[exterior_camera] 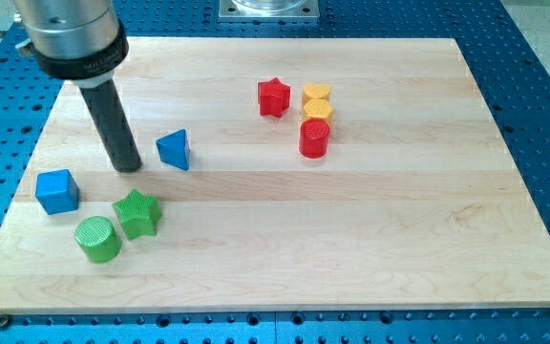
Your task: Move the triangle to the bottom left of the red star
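A blue triangle lies on the wooden board, left of centre. A red star sits toward the view's top, right of the triangle and well apart from it. My tip rests on the board just left of the blue triangle, with a small gap between them. The rod rises from it toward the view's top left.
A yellow heart and a yellow hexagon sit right of the red star, with a red cylinder below them. A blue cube, a green star and a green cylinder sit at the lower left.
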